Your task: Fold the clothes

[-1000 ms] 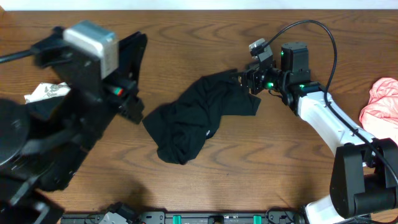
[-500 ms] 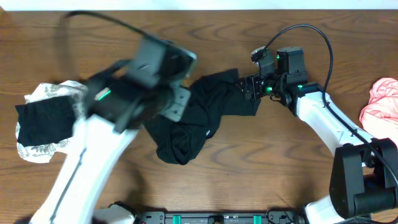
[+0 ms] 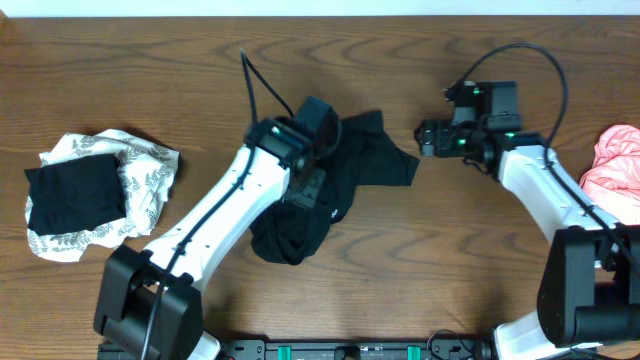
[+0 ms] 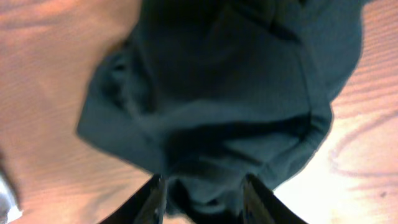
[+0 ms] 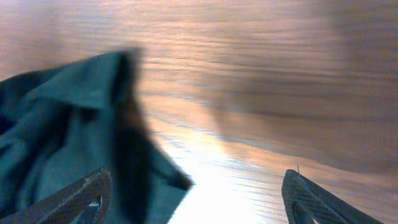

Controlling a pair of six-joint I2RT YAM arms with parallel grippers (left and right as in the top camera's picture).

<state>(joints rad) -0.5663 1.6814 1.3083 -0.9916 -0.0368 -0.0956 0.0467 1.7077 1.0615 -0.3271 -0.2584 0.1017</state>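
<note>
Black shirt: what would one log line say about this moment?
left claw open over crumpled black fabric shirt | right claw open, empty, beside shirt | shirt not yet folded

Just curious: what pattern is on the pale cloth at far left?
The cloth is white with grey leaf print; overhead view shows it best.

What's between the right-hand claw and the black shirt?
Nothing but bare wooden table; the overhead view shows the open right gripper just clear of the black shirt.

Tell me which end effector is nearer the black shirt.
Left. The left end effector sits right over the shirt, jaws apart above its fabric. The right end effector hangs open just off the shirt's right edge, over bare table.
</note>
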